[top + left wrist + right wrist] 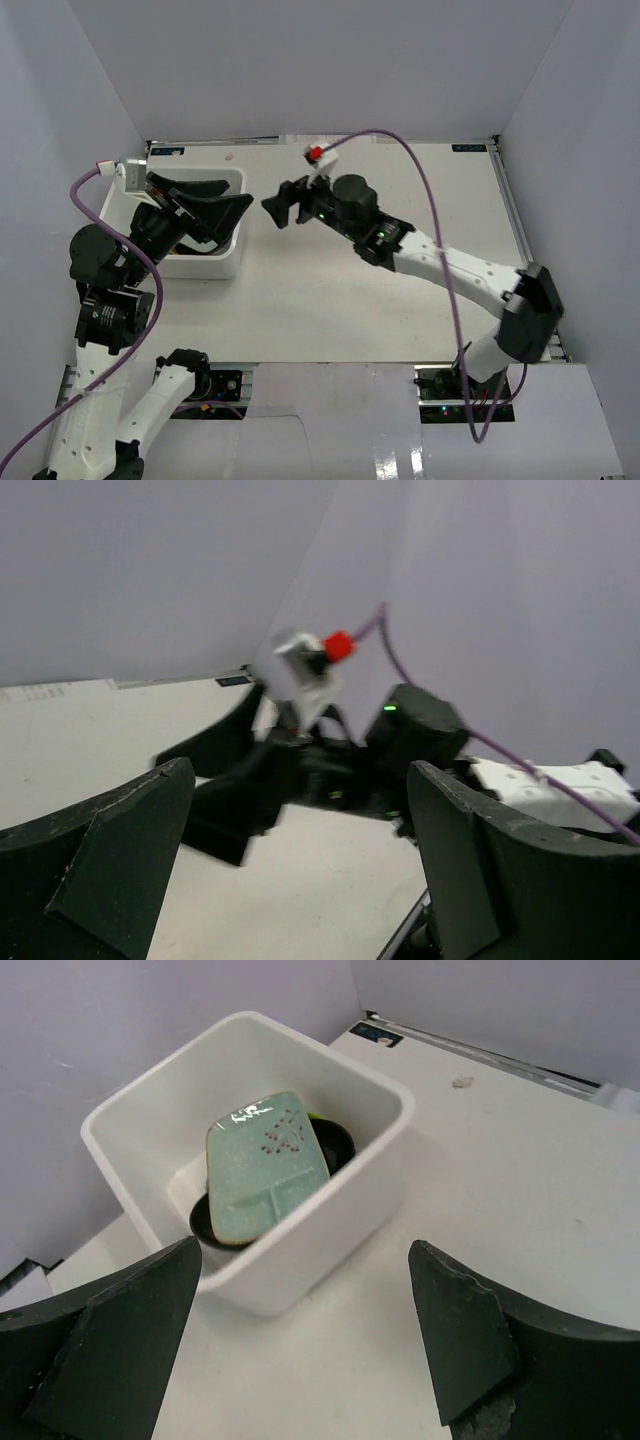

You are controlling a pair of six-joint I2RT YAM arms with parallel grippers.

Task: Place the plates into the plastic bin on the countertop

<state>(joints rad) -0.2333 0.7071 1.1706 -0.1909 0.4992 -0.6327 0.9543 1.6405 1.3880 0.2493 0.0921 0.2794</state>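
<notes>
The white plastic bin (300, 1250) stands at the left of the countertop (400, 300); it also shows in the top view (215, 265). Inside it a pale mint rounded rectangular plate (265, 1165) lies tilted on glossy black round plates (335, 1140), with a sliver of lime green behind. My left gripper (225, 212) is open and empty, above the bin's right part. My right gripper (282, 205) is open and empty, just right of the bin, pointing at it. The other plates are hidden.
Pale grey walls (330, 60) enclose the white countertop. A purple cable (430, 200) arcs over the right arm (440, 260). In the left wrist view the right arm's wrist (400, 740) with a red plug (338, 645) sits close ahead.
</notes>
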